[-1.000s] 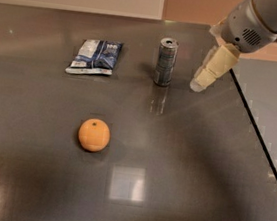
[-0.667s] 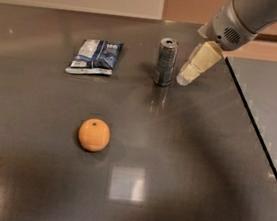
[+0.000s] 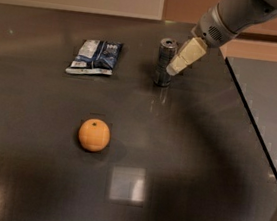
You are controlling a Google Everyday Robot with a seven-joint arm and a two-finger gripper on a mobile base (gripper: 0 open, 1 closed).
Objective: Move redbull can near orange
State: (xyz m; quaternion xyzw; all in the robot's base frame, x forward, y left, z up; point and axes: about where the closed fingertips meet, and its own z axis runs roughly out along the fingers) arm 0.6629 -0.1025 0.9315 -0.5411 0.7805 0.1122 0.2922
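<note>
redbull can (image 3: pixel 162 65): we see it upright, long axis vertical, tab top up, on the table's (image 3: pixel 198 155) far side, well apart from the orange (image 3: pixel 94 135).
gripper (image 3: pixel 172 69): at the can's right side; whether it grips, we cannot tell.

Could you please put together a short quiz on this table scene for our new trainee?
1. True or false: the redbull can stands upright on the table.
2. The gripper is: A) close beside the can's right side; B) at the table's front edge; C) out of view.
3. Fill in: the ___ sits nearer the front edge than the can and the snack bag.
Key: 1 true; 2 A; 3 orange.
</note>
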